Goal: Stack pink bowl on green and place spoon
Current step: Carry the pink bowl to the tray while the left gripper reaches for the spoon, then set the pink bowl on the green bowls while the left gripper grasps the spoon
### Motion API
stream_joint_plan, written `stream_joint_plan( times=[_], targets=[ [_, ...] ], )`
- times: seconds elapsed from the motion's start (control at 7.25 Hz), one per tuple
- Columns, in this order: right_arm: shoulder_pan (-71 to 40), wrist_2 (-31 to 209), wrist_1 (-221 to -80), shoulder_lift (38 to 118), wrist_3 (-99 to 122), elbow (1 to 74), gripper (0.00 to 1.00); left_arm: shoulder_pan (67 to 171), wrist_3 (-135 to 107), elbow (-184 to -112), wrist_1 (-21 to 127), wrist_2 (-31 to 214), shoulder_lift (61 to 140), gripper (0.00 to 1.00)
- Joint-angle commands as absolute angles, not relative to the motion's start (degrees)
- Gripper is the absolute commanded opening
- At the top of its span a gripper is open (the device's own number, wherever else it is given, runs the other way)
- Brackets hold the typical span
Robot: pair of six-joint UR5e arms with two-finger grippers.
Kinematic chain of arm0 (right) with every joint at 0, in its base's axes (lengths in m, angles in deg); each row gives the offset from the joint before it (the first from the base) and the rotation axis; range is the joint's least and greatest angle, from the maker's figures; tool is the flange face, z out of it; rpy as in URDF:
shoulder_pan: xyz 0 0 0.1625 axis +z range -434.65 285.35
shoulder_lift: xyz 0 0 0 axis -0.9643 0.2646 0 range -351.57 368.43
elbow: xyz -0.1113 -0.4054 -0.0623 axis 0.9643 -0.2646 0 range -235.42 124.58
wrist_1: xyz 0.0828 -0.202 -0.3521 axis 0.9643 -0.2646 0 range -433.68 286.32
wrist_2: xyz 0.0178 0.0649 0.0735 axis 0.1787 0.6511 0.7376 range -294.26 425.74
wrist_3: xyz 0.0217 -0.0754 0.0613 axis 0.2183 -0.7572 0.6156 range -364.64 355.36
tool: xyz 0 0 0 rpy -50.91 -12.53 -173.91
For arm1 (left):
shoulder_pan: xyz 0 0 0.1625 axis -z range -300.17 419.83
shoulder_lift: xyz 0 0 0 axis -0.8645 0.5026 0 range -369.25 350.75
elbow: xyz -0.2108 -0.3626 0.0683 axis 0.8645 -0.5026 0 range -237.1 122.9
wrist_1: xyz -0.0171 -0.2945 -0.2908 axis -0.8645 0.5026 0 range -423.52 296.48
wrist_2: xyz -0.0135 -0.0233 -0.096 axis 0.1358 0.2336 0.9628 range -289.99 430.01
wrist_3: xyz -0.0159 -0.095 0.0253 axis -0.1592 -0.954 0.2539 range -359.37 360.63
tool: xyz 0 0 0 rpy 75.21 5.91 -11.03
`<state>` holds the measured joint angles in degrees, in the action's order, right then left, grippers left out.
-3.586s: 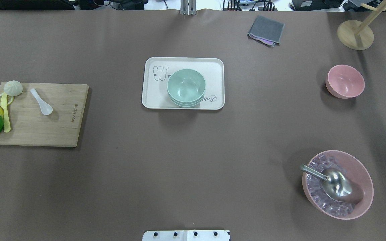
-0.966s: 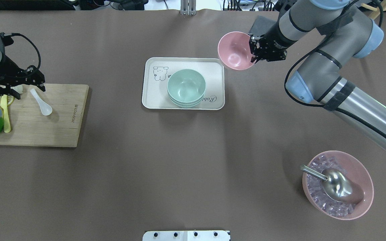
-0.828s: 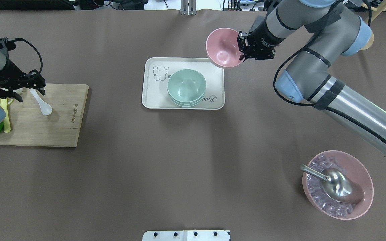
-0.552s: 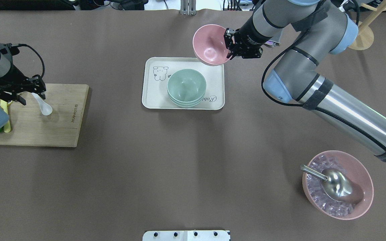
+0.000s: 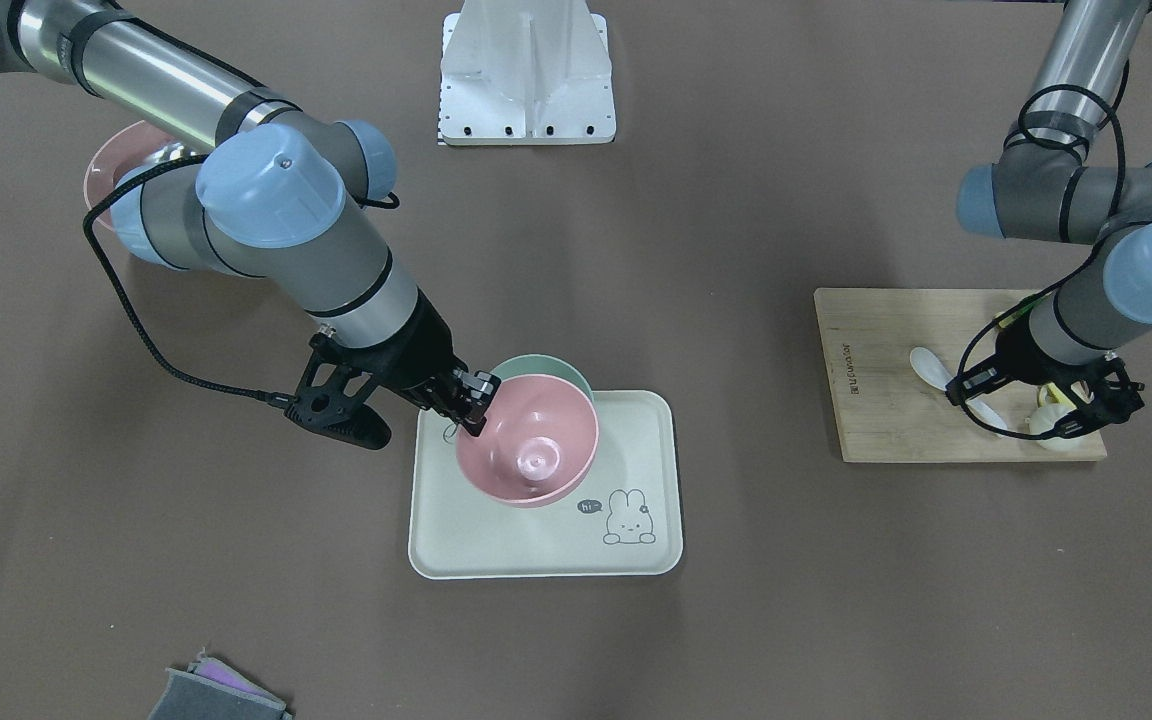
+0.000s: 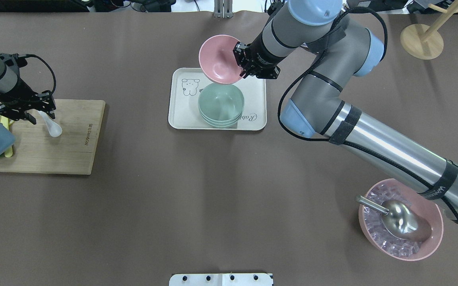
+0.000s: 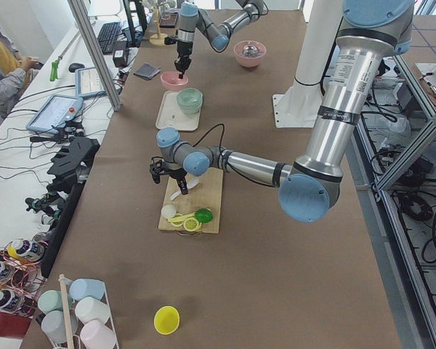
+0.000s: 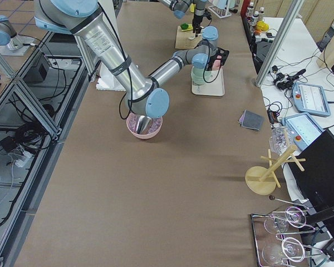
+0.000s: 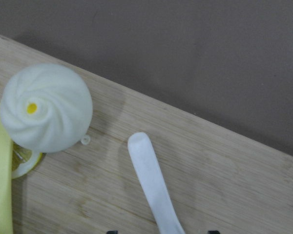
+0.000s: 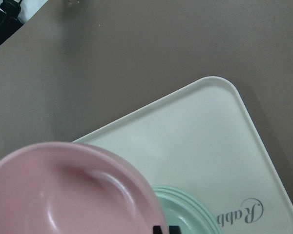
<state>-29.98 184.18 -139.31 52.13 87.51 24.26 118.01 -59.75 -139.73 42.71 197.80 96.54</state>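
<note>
My right gripper (image 6: pixel 240 66) is shut on the rim of the pink bowl (image 6: pixel 218 58) and holds it tilted in the air. The bowl hangs over the far part of the white tray (image 6: pixel 179 117), just beyond the stack of green bowls (image 6: pixel 221 105). In the right wrist view the pink bowl (image 10: pixel 63 190) partly covers the green bowls (image 10: pixel 185 217). The white spoon (image 6: pixel 52 125) lies on the wooden cutting board (image 6: pixel 70 151). My left gripper (image 6: pixel 38 116) is open and straddles the spoon's handle (image 9: pixel 154 180) without holding it.
A white bun (image 9: pixel 46 107), lemon slices and a yellow utensil lie at the board's left end. A large pink bowl of ice cubes with a metal scoop (image 6: pixel 400 220) sits near right. A wooden stand (image 6: pixel 422 39) is far right, a grey cloth (image 5: pixel 221 692) beyond the tray.
My right arm has carried the pink bowl leftward, from past the tray's far right corner to over the tray by the green bowls. My left gripper has shifted closer around the spoon handle.
</note>
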Motion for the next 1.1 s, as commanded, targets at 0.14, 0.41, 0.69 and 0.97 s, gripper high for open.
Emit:
stream_joint_plan(
  times=[0.14,0.41,0.69,0.97],
  targets=[
    [-31.3,184.9,-139.6,52.5,89.4,24.3,0.00,117.9,-59.7,-138.3,42.7,197.8,97.6,0.28],
    [-32.5,186.0,-139.7,53.1,89.3,23.6,0.00,117.8,-59.8,-138.2,42.7,197.9,97.7,0.00],
    [-32.4,190.4,-139.8,53.0,89.3,23.1,0.00,117.8,-59.8,-137.7,42.7,197.9,98.3,0.00],
    [-30.7,194.4,-140.0,52.7,89.3,23.2,0.98,117.7,-60.9,-137.6,42.8,198.1,98.4,0.00]
  ],
)
